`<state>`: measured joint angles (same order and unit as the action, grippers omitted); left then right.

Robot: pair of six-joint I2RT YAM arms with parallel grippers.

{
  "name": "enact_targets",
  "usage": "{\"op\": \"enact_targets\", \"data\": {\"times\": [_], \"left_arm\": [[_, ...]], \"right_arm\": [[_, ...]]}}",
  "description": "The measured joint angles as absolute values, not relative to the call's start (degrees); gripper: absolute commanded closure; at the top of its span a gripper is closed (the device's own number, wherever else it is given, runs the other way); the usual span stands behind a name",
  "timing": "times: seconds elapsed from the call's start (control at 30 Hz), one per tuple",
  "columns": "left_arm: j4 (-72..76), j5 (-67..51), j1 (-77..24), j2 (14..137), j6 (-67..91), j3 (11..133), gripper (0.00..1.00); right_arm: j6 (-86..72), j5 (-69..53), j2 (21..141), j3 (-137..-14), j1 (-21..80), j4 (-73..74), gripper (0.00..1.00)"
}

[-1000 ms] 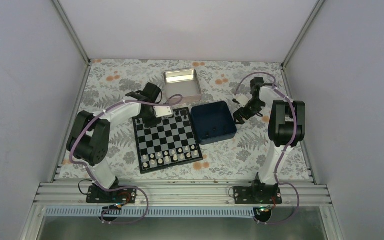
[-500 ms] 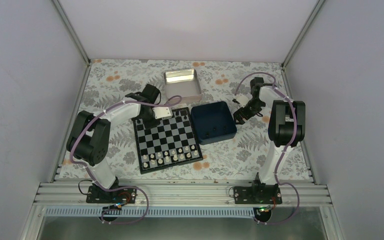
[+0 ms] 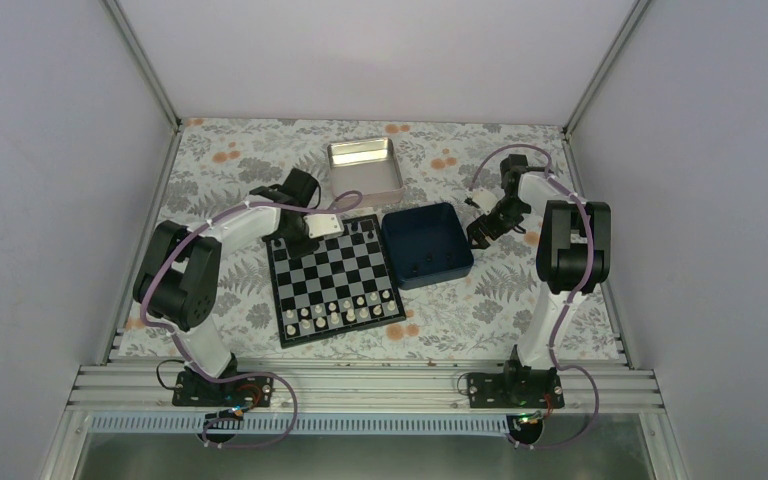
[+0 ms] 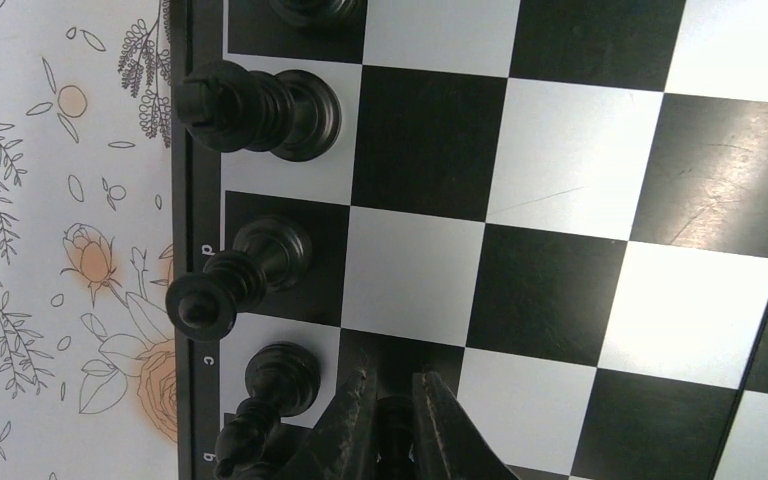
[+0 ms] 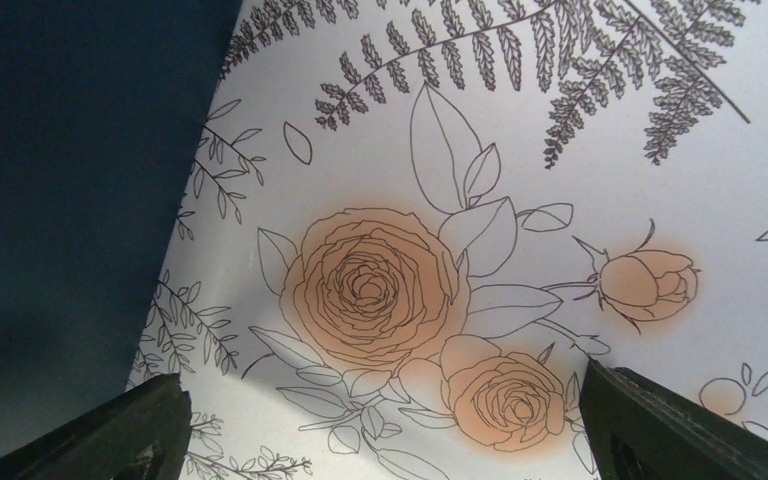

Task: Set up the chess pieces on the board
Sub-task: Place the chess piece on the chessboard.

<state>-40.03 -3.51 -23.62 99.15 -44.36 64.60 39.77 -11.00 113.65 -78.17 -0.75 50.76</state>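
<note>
The board (image 3: 332, 282) lies in the middle of the table, with cream-white chessmen along its near rows. In the left wrist view several black chess pieces (image 4: 258, 108) stand on the board's edge row (image 4: 560, 170). My left gripper (image 4: 396, 425) is over the far left part of the board (image 3: 305, 235). It is shut on a small black chess piece (image 4: 393, 440) held just above a black square. My right gripper (image 5: 380, 430) is open and empty over the flowered cloth, right of the navy box (image 3: 487, 228).
A navy blue box (image 3: 426, 245) stands right of the board; its wall shows in the right wrist view (image 5: 60, 170). A shiny metal tin (image 3: 363, 170) stands behind the board. The flowered tablecloth (image 5: 520, 200) covers the table.
My left gripper has shifted slightly toward the far left of the board. The right arm has not visibly moved.
</note>
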Motion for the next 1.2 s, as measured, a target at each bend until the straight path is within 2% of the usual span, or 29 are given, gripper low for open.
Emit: {"op": "enact_targets", "data": {"times": [0.67, 0.87, 1.03, 1.13, 1.2], "left_arm": [[-41.6, -3.5, -23.6, 99.8, -44.4, 66.4, 0.84], [-46.4, -3.4, -25.1, 99.8, -44.4, 74.2, 0.83], [-52.2, -3.0, -31.0, 99.8, -44.4, 85.7, 0.82], [-53.3, -2.8, -36.1, 100.1, -44.0, 91.9, 0.68], [-52.7, -3.3, -39.4, 101.0, -43.2, 96.2, 0.64]], "right_arm": [[39.8, -11.0, 113.6, -78.2, -0.8, 50.8, 0.00], [39.8, -11.0, 113.6, -78.2, -0.8, 50.8, 0.00], [39.8, -11.0, 113.6, -78.2, -0.8, 50.8, 0.00], [39.8, -11.0, 113.6, -78.2, -0.8, 50.7, 0.00], [39.8, -11.0, 113.6, -78.2, -0.8, 50.7, 0.00]]}}
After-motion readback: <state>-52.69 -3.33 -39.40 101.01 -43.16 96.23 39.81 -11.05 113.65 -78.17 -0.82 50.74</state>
